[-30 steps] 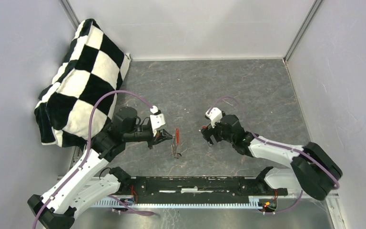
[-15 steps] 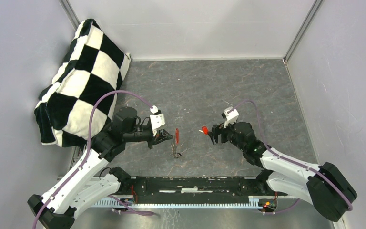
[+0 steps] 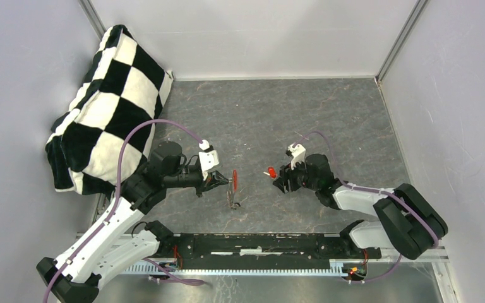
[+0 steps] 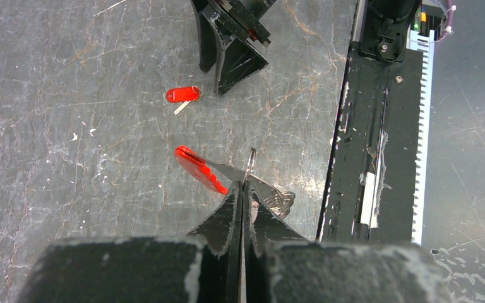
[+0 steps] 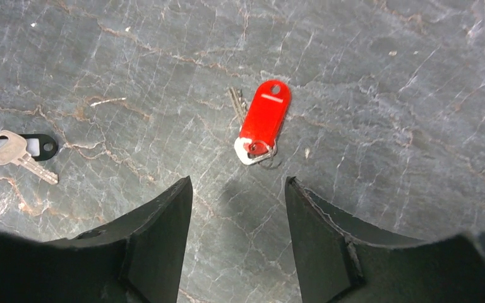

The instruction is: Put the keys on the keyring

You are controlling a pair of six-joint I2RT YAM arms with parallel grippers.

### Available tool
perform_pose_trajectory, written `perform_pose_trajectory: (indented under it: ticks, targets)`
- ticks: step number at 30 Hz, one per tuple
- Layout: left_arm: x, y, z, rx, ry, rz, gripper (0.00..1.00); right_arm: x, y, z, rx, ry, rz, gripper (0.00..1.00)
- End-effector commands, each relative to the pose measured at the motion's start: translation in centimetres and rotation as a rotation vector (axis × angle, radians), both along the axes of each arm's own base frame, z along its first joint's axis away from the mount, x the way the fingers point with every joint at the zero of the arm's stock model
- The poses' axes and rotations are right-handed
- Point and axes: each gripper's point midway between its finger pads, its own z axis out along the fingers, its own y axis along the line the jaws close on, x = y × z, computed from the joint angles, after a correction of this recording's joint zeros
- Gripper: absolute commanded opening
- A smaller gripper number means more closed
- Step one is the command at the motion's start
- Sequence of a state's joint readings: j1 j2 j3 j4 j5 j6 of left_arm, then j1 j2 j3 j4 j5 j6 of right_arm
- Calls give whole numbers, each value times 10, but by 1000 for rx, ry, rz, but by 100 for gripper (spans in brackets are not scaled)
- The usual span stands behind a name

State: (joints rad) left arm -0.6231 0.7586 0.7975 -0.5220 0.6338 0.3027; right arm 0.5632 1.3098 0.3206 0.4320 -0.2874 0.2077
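My left gripper (image 3: pixel 222 182) is shut on the keyring (image 3: pixel 234 178), pinching its thin metal ring (image 4: pixel 251 165) and holding it well above the grey table. A red band (image 4: pixel 197 168) sticks out to the left of the fingertips and a grey coil (image 4: pixel 282 202) hangs to their right. The red-headed key (image 3: pixel 270 172) lies flat on the table, a short way in front of my right gripper (image 5: pixel 237 183), which is open with nothing between its fingers. The black-headed key (image 5: pixel 12 148) lies at the far left of the right wrist view.
A black-and-white checked cushion (image 3: pixel 110 95) leans in the back left corner. A black rail (image 3: pixel 259 243) runs along the near edge between the arm bases. Grey walls close in the table on the left, back and right.
The right gripper drew back off the red-headed key, then came in low just behind it while its jaws narrowed. The left gripper and keyring have stayed still.
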Motion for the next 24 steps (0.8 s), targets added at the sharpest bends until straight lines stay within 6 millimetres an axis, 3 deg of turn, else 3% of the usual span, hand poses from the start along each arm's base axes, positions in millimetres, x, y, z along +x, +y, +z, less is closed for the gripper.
perform_pose_trajectory:
  ticks: [1,7,14,20,24]
  targets:
    - [1,-6,24,-68,-14,1,2,16,7,14,37,-100,37,62]
    - [1,-6,25,-69,-18,1,2,29,2,5,-19,-111,23,58]
    - [2,-6,26,-70,-18,1,2,30,3,-6,-38,-91,32,51]
    - [3,-6,27,-69,-18,3,2,28,8,-8,-25,-75,59,28]
    - [3,-6,26,-67,-17,5,2,27,8,-6,-20,-78,63,18]
